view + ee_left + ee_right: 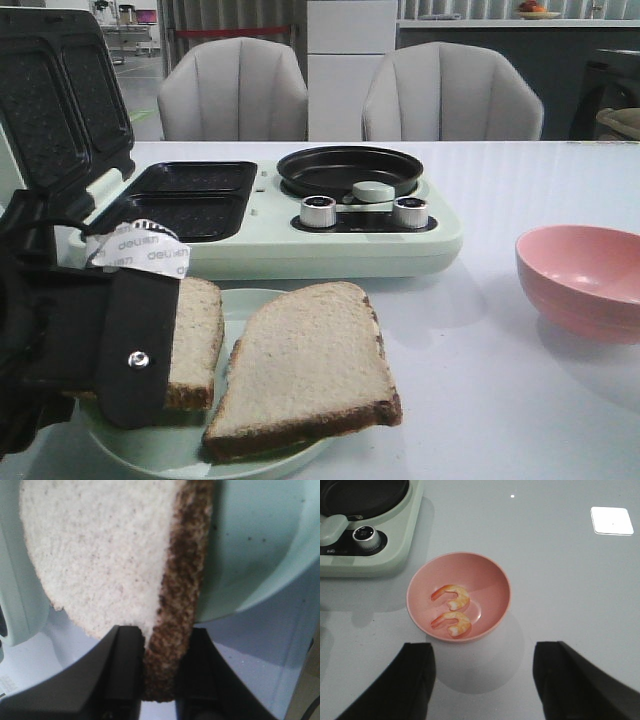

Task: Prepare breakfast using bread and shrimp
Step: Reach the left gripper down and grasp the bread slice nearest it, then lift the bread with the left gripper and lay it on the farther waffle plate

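Observation:
Two bread slices lie on a pale green plate (255, 458) at the front left. My left gripper (161, 672) is shut on the crust of the left slice (197, 335), seen close in the left wrist view (107, 565). The right slice (305, 370) lies free beside it. Two small orange-pink shrimp (452, 596) (453, 622) lie in the pink bowl (490, 585), which stands at the right in the front view (580, 285). My right gripper (482, 675) is open and empty, above the table just short of the bowl.
A pale green breakfast maker (350, 240) stands behind the plate, its sandwich lid (55, 95) raised, dark grill wells (190, 200) open, and a round black pan (350, 170) with two knobs. Two grey chairs stand behind the table.

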Tool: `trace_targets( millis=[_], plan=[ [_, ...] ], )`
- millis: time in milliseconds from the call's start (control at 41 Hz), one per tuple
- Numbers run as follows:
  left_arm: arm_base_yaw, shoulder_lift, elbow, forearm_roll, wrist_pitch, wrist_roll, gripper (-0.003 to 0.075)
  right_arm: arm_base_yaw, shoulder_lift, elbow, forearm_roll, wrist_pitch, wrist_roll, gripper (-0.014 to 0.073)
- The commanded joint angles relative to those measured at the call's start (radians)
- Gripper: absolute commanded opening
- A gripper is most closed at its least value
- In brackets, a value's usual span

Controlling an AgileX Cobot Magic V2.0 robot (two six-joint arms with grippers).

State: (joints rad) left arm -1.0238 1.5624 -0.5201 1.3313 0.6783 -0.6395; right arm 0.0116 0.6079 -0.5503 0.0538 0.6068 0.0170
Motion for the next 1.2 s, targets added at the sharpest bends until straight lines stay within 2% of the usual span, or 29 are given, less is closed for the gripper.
trace_targets(
  millis=[0,171,366,439,585,732,927,1171],
  plan=[
    [-0.028,-0.038,-0.015,0.025,0.068,-0.016,0.0156,0.0,0.008,-0.035,-0.002,-0.071,-0.005,0.0529],
    [-0.098,-0.076,-0.015,0.052,0.191,-0.016,0.0097,0.0,0.008,-0.035,-0.002,-0.071,-0.005,0.0529],
    [-0.166,-0.168,-0.015,0.119,0.348,-0.016,0.0098,0.0,0.008,-0.035,-0.002,-0.071,-0.005,0.0529],
    [-0.177,-0.213,-0.015,0.174,0.397,-0.016,0.0098,0.0,0.008,-0.035,-0.002,-0.071,-0.005,0.0529],
    [-0.168,-0.275,-0.015,0.312,0.402,-0.031,0.0098,0.0,0.008,-0.035,-0.002,-0.071,-0.005,0.0529],
    [-0.121,-0.291,-0.015,0.503,0.402,-0.118,0.0098,0.0,0.008,-0.035,-0.002,-0.071,-0.005,0.0529],
    [0.009,-0.289,-0.089,0.53,0.288,-0.165,0.0098,0.0,0.008,-0.035,-0.002,-0.071,-0.005,0.0529],
    [0.232,-0.239,-0.268,0.53,0.007,-0.165,0.0098,0.0,0.008,-0.035,-0.002,-0.071,-0.005,0.0529]
  ],
)
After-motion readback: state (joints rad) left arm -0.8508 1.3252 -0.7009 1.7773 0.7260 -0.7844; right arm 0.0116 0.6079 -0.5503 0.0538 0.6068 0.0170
